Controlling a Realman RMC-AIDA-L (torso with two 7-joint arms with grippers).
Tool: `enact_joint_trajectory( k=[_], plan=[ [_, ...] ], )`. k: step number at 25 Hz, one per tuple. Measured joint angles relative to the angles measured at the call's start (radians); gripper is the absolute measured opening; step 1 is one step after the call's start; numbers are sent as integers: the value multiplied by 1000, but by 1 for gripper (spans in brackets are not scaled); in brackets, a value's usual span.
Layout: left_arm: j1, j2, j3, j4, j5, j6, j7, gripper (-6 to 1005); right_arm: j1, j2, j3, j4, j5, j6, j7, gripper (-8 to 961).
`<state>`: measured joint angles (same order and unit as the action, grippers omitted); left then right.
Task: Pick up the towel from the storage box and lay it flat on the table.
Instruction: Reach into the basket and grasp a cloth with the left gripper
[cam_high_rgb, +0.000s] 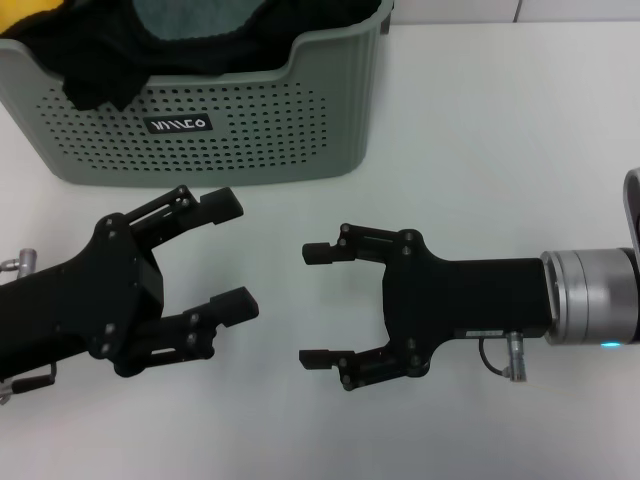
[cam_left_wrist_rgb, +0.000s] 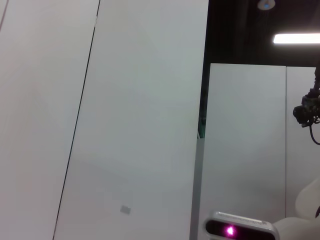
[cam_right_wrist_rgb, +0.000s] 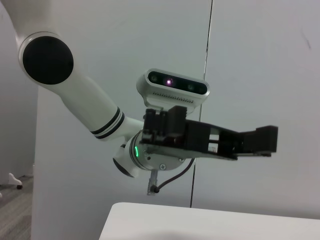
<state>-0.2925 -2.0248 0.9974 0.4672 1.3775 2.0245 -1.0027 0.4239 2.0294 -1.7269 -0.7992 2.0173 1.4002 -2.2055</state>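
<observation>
The storage box (cam_high_rgb: 230, 130), a pale sage-green perforated basket with a white logo, stands at the back left of the white table (cam_high_rgb: 500, 140). The dark teal towel (cam_high_rgb: 205, 20) lies inside it, partly under black fabric (cam_high_rgb: 95, 60). My left gripper (cam_high_rgb: 232, 255) is open and empty, hovering over the table in front of the box. My right gripper (cam_high_rgb: 312, 305) is open and empty, facing the left one near the table's middle. The left gripper also shows in the right wrist view (cam_right_wrist_rgb: 260, 142).
A yellow cloth (cam_high_rgb: 25, 12) shows at the box's back left corner. Black fabric hangs over the box's front rim. The left wrist view shows wall panels and a ceiling light.
</observation>
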Motion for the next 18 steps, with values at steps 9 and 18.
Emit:
enact_joint_trajectory(
  k=[9, 18],
  plan=[
    [-6, -1, -12, 1, -10, -3, 3, 847, -9, 0, -3, -1, 9, 2, 0, 886],
    [-48, -69, -266, -16, -174, -81, 47, 848, -13, 0, -31, 20, 38, -2, -30, 885]
  ],
)
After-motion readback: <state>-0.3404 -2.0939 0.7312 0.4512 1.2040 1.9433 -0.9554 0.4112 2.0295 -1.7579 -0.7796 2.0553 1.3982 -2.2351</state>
